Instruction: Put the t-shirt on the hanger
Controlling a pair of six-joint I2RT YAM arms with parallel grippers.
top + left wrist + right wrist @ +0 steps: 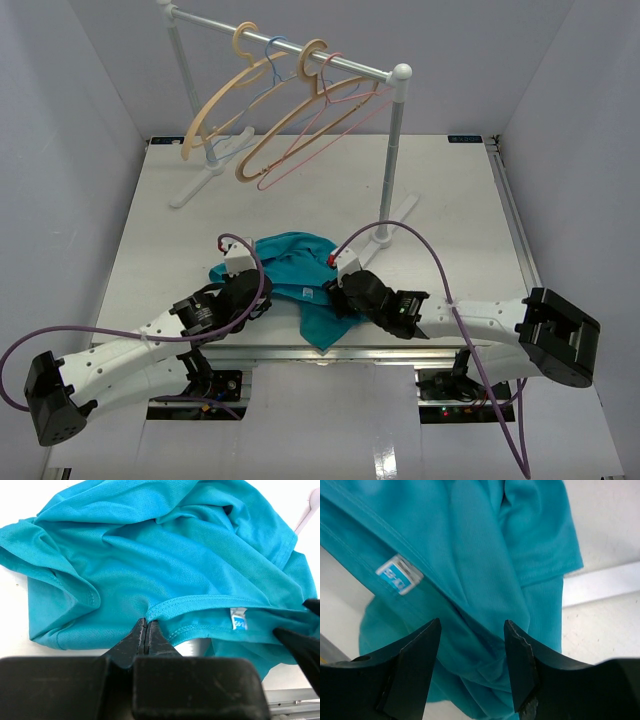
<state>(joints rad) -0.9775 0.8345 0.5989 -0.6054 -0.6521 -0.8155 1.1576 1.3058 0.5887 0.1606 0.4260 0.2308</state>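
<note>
White tabletop (450, 200) stretched open between the t-shirt (295, 262), bunched at the near edge with one part reaching toward it, and the pink hanger (330, 139) on the far rail (210, 21). The left gripper (146, 625) was pinched shut on a hem seam; the right gripper (472, 625) stood parted over a fold, gripping nothing. Getting hold looked the step in hand; next, I judged, the right must close and lift the cloth off that edge.
</note>
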